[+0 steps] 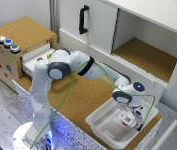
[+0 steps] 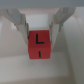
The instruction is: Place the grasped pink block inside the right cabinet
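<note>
The pink block [image 2: 40, 44] is a small pinkish-red cube with a black mark on its face. In the wrist view it sits between my two fingers, which press on its sides. My gripper [image 1: 127, 120] is down inside the white tray [image 1: 100, 125] at the exterior view's lower right, shut on the block [image 1: 126, 120]. The right cabinet [image 1: 144, 56] is an open white compartment with a brown cork floor, up at the back on the exterior view's right, well above and beyond the gripper.
A white door with a black handle [image 1: 83, 19] stands beside the cabinet on the exterior view's left. A cork-topped drawer box with coloured buttons [image 1: 8, 43] sits at the far left, its drawer pulled out. The cork counter [image 1: 78, 97] runs between box and tray.
</note>
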Controlling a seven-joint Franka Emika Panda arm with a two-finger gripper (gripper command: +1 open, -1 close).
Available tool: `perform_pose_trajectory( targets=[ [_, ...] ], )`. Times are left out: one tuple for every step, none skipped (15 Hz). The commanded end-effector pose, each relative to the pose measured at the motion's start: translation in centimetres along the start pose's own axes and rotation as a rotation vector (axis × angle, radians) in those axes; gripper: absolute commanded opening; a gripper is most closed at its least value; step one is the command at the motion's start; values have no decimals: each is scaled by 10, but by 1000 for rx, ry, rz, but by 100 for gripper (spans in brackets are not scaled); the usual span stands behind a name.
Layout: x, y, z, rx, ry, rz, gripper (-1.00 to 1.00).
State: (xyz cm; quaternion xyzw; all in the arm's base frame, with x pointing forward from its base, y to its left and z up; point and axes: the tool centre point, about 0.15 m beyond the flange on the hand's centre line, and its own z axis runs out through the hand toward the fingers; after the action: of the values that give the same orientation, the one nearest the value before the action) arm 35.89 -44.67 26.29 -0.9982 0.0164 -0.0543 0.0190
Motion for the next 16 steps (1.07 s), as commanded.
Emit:
perform_pose_trajectory(
  targets=[
    [17, -65, -80, -48, 129, 14, -100],
    [24, -81, -98, -61, 167, 11, -100],
    [30, -97, -114, -53, 198, 12, -100],
    [35, -115, -128, -55, 230, -1, -100],
    [41, -136, -143, -51, 264, -17, -100],
    [48, -152, -153, -55, 284, -35, -100],
    [56, -166, -162, -51, 301, -49, -100],
    [67, -180, -170, -68, 319, -72, -100],
    [76, -190, -175, -80, 332, -86, -100],
    [89, -202, -182, -97, 348, -93, -100],
    [103, -215, -188, -128, 372, -107, -100],
    [119, -226, -195, -159, 400, -110, -100],
    [133, -232, -198, -186, 419, -103, -100],
    [147, -234, -200, -194, 425, -81, -100],
    [160, -232, -201, -187, 432, -61, -100],
    [170, -230, -202, -187, 455, -55, -100]
  ],
)
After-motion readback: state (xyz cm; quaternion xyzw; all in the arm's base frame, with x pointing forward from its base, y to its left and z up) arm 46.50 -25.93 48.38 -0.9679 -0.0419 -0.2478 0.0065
